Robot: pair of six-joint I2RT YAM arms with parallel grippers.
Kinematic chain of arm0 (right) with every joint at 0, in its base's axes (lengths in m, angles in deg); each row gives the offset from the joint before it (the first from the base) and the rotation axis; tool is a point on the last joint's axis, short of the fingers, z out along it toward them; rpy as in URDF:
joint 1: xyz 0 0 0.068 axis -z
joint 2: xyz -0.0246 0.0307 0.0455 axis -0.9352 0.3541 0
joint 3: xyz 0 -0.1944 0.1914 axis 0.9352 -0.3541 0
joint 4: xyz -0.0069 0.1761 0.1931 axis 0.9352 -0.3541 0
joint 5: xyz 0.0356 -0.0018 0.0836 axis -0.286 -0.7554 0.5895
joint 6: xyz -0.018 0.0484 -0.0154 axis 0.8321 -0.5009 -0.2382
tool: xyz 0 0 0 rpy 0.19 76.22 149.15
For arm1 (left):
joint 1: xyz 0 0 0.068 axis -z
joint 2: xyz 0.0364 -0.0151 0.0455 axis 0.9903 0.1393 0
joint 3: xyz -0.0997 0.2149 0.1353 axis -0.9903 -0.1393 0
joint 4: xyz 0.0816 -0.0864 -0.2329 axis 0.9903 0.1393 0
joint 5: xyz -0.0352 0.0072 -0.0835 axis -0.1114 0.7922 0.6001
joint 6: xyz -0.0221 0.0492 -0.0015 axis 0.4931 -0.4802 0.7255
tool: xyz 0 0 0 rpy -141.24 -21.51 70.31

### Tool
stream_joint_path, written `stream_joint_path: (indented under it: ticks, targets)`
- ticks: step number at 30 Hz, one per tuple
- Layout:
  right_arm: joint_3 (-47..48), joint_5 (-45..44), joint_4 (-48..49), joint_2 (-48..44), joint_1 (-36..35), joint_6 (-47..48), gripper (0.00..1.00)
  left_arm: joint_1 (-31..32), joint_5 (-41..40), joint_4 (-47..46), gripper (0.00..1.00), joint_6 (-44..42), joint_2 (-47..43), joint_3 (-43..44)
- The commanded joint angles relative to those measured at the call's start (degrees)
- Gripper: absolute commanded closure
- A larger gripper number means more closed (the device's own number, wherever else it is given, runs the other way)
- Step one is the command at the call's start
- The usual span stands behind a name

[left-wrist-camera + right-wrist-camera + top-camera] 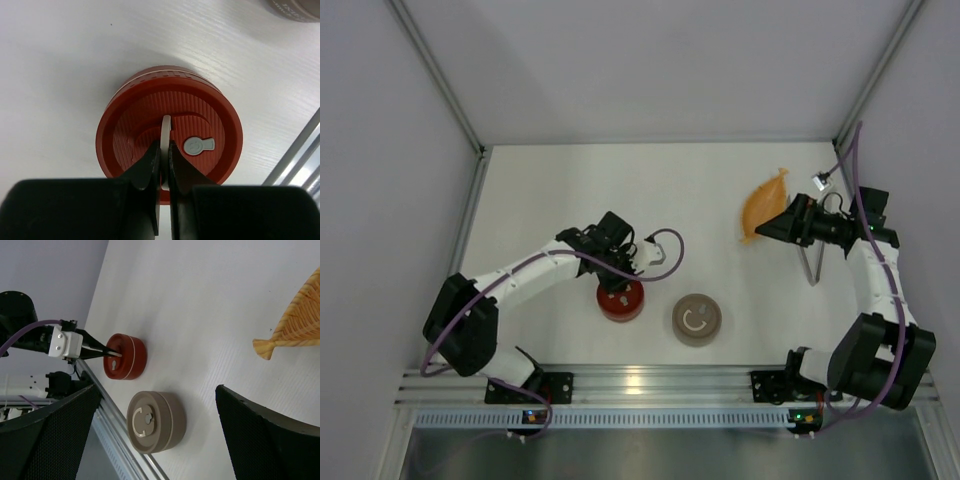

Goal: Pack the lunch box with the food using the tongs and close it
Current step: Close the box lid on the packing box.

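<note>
A round red lunch box (620,300) stands near the front edge with its ribbed lid (150,125) on. My left gripper (164,150) comes down onto the lid from above and is shut on the lid's thin white handle (165,127), which stands upright between the fingers. The slim grey tongs (810,268) lie on the table at the right, under my right arm. My right gripper (768,226) hovers open and holds nothing, beside the orange leaf-shaped dish (763,203). The food is out of view.
A taupe round tin (697,319) with its lid on stands just right of the red one, also seen as the taupe tin (155,422) between my right fingers. An aluminium rail (660,380) runs along the near edge. Grey walls enclose the table.
</note>
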Motion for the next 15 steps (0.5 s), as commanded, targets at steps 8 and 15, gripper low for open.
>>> stream_joint_path:
  ticks: [8,15]
  targets:
    - [3.6,1.2,-3.3,2.1,1.2,7.5,0.01,3.3,-4.3,-1.8,1.00,-24.4,3.9,-12.9]
    - [5.6,1.7,-9.9,3.2,1.3,13.8,0.01,5.6,1.6,6.6,1.00,-39.3,2.2,-11.5]
